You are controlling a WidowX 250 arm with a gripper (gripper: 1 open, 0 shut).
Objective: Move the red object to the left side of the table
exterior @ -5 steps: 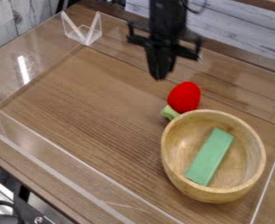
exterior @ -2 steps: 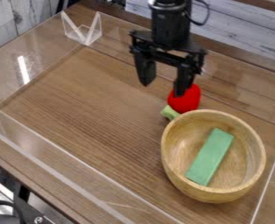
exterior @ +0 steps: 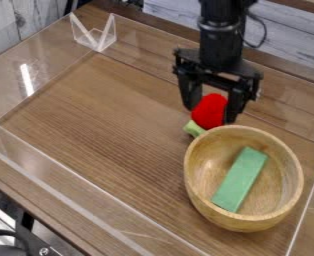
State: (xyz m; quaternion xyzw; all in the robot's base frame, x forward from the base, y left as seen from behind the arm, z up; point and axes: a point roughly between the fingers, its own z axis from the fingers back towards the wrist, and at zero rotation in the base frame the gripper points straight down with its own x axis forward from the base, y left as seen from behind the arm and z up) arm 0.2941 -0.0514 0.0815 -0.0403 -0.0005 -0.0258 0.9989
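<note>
The red object, a small rounded bright red toy with a light green stub at its lower left, lies on the brown wood-grain table, just behind the wooden bowl. My black gripper points straight down over it and is open. Its two fingers stand on either side of the toy, left and right of it. Whether they touch the toy I cannot tell. The right finger covers part of the toy's right edge.
A round wooden bowl with a flat green block in it stands at the front right, close to the toy. Low clear acrylic walls border the tabletop. A small clear stand sits at the back left.
The gripper went from shut to open. It moved right and down, from beside the toy to straddling it. The toy, bowl and block have stayed put.
</note>
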